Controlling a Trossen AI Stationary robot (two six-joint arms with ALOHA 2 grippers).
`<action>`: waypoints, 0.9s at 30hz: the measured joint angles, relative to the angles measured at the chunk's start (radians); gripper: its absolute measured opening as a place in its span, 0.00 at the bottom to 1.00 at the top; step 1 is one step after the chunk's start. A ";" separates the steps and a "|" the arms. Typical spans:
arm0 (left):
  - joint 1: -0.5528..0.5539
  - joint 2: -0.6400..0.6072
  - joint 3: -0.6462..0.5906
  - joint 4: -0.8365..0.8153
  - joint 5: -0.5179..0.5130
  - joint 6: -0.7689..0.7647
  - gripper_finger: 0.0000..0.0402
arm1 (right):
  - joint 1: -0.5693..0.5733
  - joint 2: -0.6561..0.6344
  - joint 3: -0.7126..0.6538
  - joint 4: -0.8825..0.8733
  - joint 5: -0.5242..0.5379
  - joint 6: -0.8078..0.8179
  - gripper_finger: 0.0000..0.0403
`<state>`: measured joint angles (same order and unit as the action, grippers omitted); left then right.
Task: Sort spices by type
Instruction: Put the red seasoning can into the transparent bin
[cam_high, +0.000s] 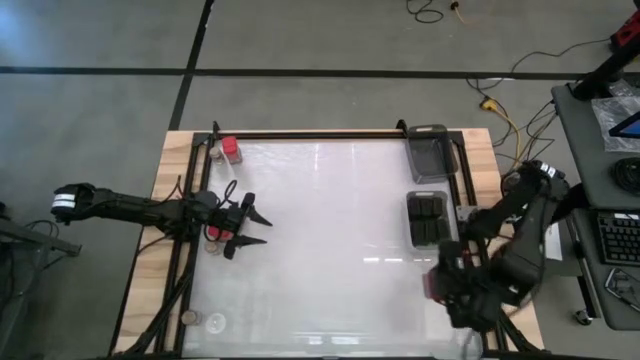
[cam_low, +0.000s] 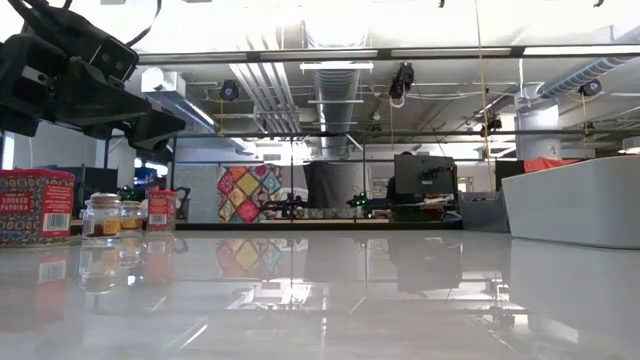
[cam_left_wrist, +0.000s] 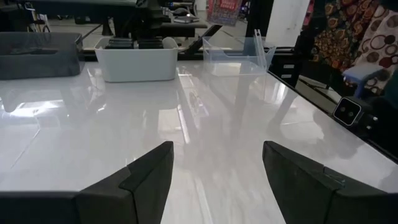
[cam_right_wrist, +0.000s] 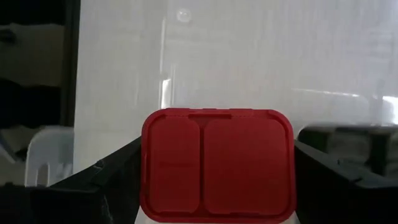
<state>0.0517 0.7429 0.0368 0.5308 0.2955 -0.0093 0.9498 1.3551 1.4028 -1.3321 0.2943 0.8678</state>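
My right gripper (cam_high: 440, 287) hangs over the table's near right part, shut on a spice container with a red lid (cam_right_wrist: 217, 163). At the table's left side my left gripper (cam_high: 262, 228) (cam_left_wrist: 217, 149) stands open and holds nothing. Beside it stand two small jars (cam_high: 213, 240). A red block (cam_high: 230, 150) and a jar (cam_high: 215, 153) stand at the far left corner; two more jars (cam_high: 203, 320) stand at the near left. In the low view the red blocks (cam_low: 35, 207) and jars (cam_low: 103, 215) stand upright on the tabletop. My right gripper pinches the red-lidded container between its two fingers (cam_right_wrist: 106, 180), one on each short side just below the lid (cam_right_wrist: 144, 186). The fingers come from above, pointing steeply down. The container stays upright, lid up, lifted clear of the table.
Along the right side stand a grey tray (cam_high: 430, 152) at the far end and a white tray (cam_high: 428, 218) (cam_left_wrist: 134, 59) holding dark blocks. A clear tray (cam_left_wrist: 239, 50) stands next to it. The table's glossy middle (cam_high: 330, 240) is bare. A black frame (cam_high: 330, 135) edges the table.
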 joint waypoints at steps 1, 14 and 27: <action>0.000 0.000 0.000 0.000 0.000 0.000 0.58 | 0.034 -0.007 -0.023 0.003 0.004 0.038 0.77; 0.000 0.001 0.000 0.000 0.000 0.000 0.58 | 0.311 0.002 -0.239 0.166 0.077 0.303 0.77; 0.000 0.002 0.000 0.000 0.000 0.000 0.58 | 0.321 0.063 -0.388 0.396 0.128 0.397 0.76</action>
<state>0.0517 0.7448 0.0368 0.5308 0.2955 -0.0093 1.2713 1.4185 1.0144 -0.9358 0.4222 1.2647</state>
